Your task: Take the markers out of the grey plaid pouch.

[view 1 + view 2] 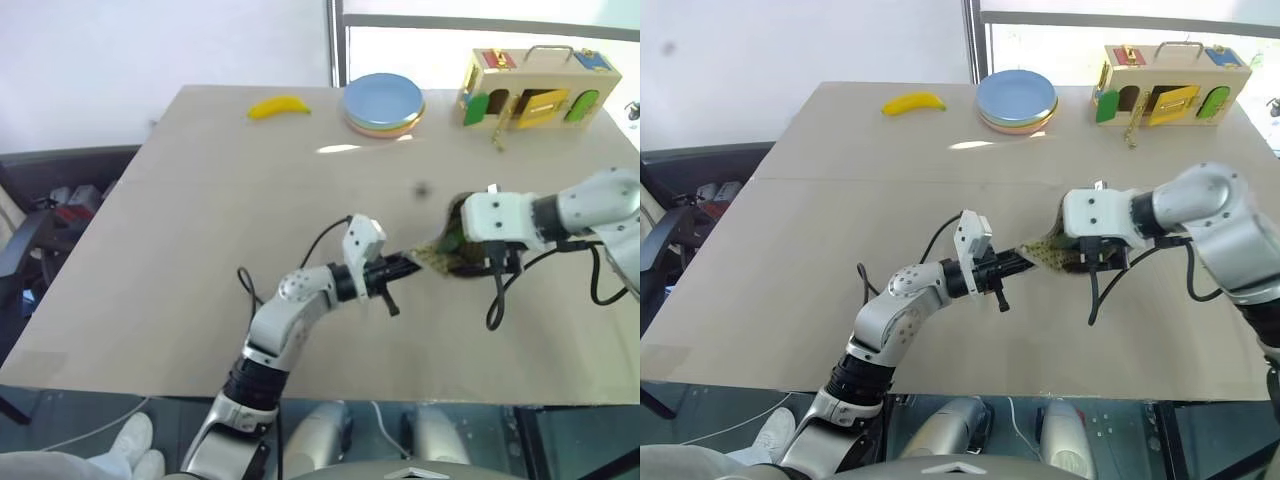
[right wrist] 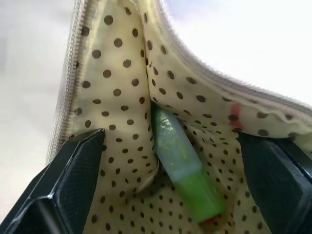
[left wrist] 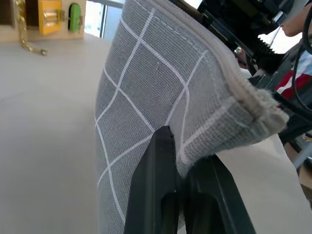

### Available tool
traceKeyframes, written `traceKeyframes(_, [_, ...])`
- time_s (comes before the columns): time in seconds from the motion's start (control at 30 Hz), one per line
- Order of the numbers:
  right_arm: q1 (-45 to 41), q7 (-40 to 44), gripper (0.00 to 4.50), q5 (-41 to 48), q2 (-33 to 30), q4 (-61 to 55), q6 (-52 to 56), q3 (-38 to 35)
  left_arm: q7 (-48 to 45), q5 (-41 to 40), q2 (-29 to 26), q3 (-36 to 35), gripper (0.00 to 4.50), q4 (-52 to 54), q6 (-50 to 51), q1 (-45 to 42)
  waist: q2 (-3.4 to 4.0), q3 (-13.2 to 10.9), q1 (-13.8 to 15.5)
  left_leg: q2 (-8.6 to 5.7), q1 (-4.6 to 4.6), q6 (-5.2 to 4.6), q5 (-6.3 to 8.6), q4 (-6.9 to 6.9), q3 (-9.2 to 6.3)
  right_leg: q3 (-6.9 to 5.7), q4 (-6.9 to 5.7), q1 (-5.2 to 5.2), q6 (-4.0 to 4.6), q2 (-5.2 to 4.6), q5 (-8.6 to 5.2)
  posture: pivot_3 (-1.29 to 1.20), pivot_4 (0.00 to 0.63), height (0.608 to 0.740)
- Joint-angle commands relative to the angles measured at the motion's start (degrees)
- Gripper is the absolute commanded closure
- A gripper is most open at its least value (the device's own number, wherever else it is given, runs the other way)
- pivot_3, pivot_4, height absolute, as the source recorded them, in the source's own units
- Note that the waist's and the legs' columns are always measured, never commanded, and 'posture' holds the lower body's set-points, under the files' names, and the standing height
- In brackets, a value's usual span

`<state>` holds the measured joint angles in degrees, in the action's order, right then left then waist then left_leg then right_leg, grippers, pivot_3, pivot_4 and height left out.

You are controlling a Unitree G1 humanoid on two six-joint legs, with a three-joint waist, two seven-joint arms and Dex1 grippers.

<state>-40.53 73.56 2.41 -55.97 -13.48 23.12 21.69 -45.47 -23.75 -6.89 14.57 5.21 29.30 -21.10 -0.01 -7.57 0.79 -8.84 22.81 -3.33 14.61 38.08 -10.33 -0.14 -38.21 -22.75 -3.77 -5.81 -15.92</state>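
Observation:
The grey plaid pouch [image 1: 437,257] is held up off the table's middle right, its mouth gaping to show the dotted yellowish lining. My left gripper [image 1: 412,266] points right and is shut on the pouch's seam edge [image 3: 214,126]; its black fingers [image 3: 156,180] pinch the fabric. My right gripper [image 1: 462,248] reaches down into the mouth from the right and is open, with its fingers [image 2: 73,180] spread wide against the lining. Between them, deep in the pouch, lies a pale green marker [image 2: 183,168], untouched. Any other markers are hidden.
At the table's far side lie a yellow banana [image 1: 279,106], a stack of plates [image 1: 384,102] and a wooden latch box [image 1: 535,90]. A dark chair [image 1: 50,220] stands off the left edge. The table's front edge [image 1: 300,395] is close below my arms.

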Motion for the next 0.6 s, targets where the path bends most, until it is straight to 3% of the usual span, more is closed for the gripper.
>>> traceKeyframes(0.03, [-0.50, 1.31, 0.05, -5.07, 1.31, 3.34, -3.51, 4.09, -0.29, -5.84, 1.36, -2.76, 4.50, 0.17, 5.09, -0.81, -0.02, -0.01, 0.01, 0.00, 0.01, 0.00, 0.00, 0.00, 0.00, 0.00, -0.01, -0.01, 0.00, 0.00, 0.00, 0.00, 0.150, 0.740])
traceKeyframes(0.27, [-5.59, 4.18, 0.05, -11.35, 5.25, 10.56, -4.75, 7.90, 1.22, -10.91, 1.14, -7.23, 4.50, -2.44, 13.85, -2.70, -0.02, -0.01, -0.48, 0.01, -0.02, 0.01, 0.00, 0.04, -0.02, 0.00, -0.06, -0.02, 0.00, 0.02, 0.00, 0.00, 0.150, 0.740])
traceKeyframes(0.6, [-11.23, 5.20, 0.05, -19.95, 13.42, 27.79, -10.68, 13.78, 0.69, -9.98, 0.06, -8.47, 4.50, -8.75, 14.34, -5.65, -0.11, 0.02, -0.71, 0.01, -0.09, 0.02, 0.00, 0.13, -0.02, 0.00, -0.17, 0.04, 0.00, 0.02, 0.00, 0.00, 0.150, 0.740])
